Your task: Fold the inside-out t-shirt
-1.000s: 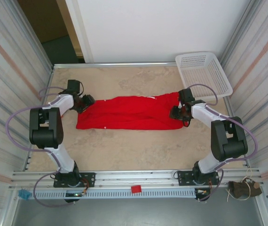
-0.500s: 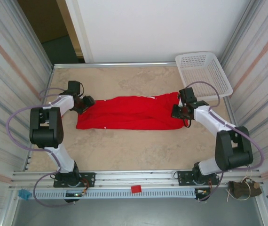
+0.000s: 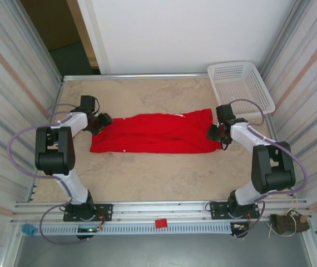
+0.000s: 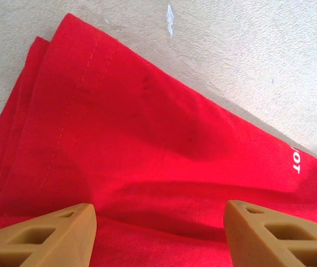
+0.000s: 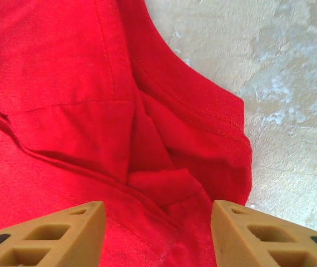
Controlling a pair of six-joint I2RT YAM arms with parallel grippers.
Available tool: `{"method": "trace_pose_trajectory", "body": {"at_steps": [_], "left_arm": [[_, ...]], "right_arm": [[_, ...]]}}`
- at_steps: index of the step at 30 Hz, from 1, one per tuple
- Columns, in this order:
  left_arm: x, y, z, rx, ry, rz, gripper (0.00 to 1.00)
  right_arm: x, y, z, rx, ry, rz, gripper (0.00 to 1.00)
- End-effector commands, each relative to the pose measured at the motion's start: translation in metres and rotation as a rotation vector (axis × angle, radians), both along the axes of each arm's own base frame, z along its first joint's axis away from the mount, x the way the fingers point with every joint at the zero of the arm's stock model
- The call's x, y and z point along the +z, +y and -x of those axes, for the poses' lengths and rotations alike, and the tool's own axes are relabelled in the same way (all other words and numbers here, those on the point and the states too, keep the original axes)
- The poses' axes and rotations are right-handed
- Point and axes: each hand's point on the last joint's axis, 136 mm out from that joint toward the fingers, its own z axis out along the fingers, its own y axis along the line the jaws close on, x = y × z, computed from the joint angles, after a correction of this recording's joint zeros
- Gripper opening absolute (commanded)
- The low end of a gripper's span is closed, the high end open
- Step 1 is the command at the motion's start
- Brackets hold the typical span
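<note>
The inside-out t-shirt [image 3: 153,133] lies flat on the table as a long red band folded lengthwise, running left to right. My left gripper [image 3: 104,119] sits at its left end, low over the cloth. In the left wrist view that gripper [image 4: 158,214] is open, with smooth red fabric [image 4: 136,133] and a bit of white lettering [image 4: 296,160] beneath it. My right gripper [image 3: 214,133] is at the shirt's right end. The right wrist view has this gripper [image 5: 158,208] open above bunched hems and folds [image 5: 164,183], with nothing pinched.
A white mesh basket [image 3: 241,86] stands at the back right corner, just behind the right arm. Corrugated walls close in the table on both sides. Bare tabletop [image 3: 147,178] stretches between the shirt and the arm bases.
The right arm has drawn slightly to the right, uncovering the shirt's right end. The shirt and the left arm have stayed put.
</note>
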Motion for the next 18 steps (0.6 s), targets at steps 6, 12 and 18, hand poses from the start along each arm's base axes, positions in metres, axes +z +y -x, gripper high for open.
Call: {"method": "trace_pose_trajectory", "body": {"at_steps": [6,12,18], "left_arm": [[0.006,-0.003,-0.004,-0.002,-0.019,0.001,0.62],[0.004,-0.004,-0.004,-0.002,-0.015,0.002,0.62],[0.004,-0.005,-0.004,-0.002,-0.018,0.003,0.62]], "right_arm": [[0.005,0.006,-0.004,0.010,-0.014,-0.028,0.00],[0.033,0.023,0.015,0.065,-0.079,-0.068,0.00],[0.034,0.055,0.061,0.174,-0.059,-0.095,0.05]]}}
